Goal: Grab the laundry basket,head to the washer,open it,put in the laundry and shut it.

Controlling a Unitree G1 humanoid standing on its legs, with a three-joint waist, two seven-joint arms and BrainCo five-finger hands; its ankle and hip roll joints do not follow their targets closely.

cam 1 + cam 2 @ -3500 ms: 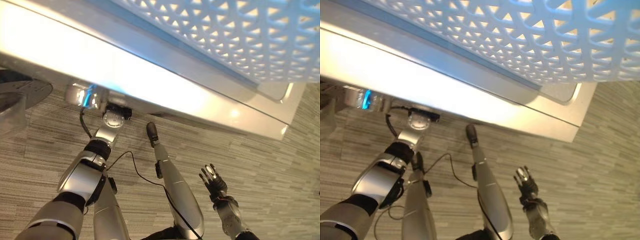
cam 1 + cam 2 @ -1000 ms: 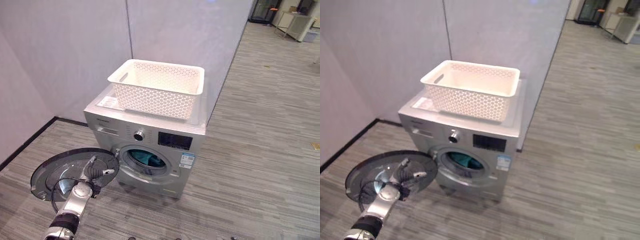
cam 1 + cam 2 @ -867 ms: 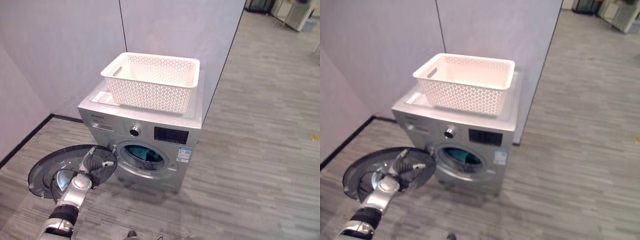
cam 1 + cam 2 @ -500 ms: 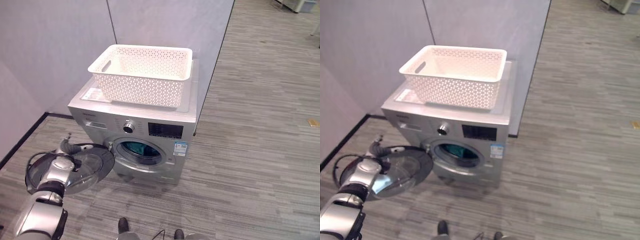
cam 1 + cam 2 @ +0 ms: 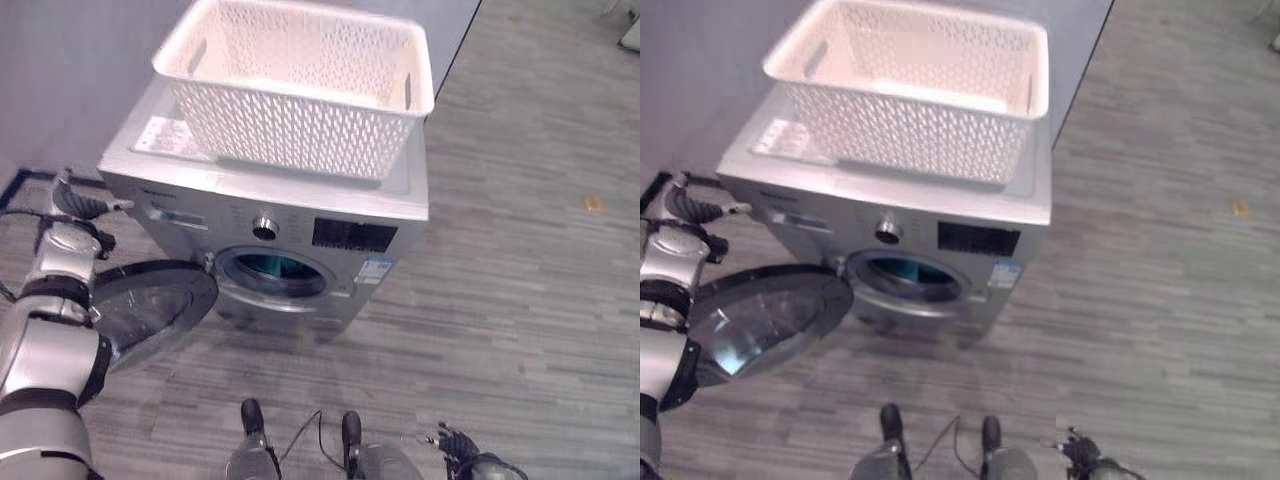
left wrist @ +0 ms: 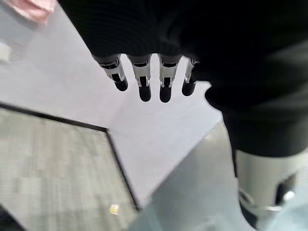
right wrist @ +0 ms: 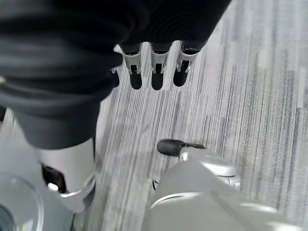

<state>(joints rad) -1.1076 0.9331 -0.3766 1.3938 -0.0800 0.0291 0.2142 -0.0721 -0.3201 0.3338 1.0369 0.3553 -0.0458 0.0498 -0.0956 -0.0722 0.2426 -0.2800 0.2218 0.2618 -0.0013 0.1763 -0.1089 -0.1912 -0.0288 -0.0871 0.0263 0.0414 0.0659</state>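
Washer door point(image 5: 150, 305) hangs open just beside the left hand point(image 5: 78, 205).

Layout before the robot. The laundry basket point(image 5: 298, 82) stands on top of the washer point(image 5: 270, 225), set toward its back. The washer door point(image 5: 150, 305) hangs open to the left of the drum opening point(image 5: 277, 270), with laundry point(image 5: 270, 265) inside the drum. A wall point(image 5: 60, 70) runs behind and left of the washer; bare floor point(image 5: 520, 270) lies to its right. The left hand point(image 5: 80, 203) is raised left of the washer, above the door. The right hand point(image 5: 455, 440) hangs low at the right, beside the robot's leg.
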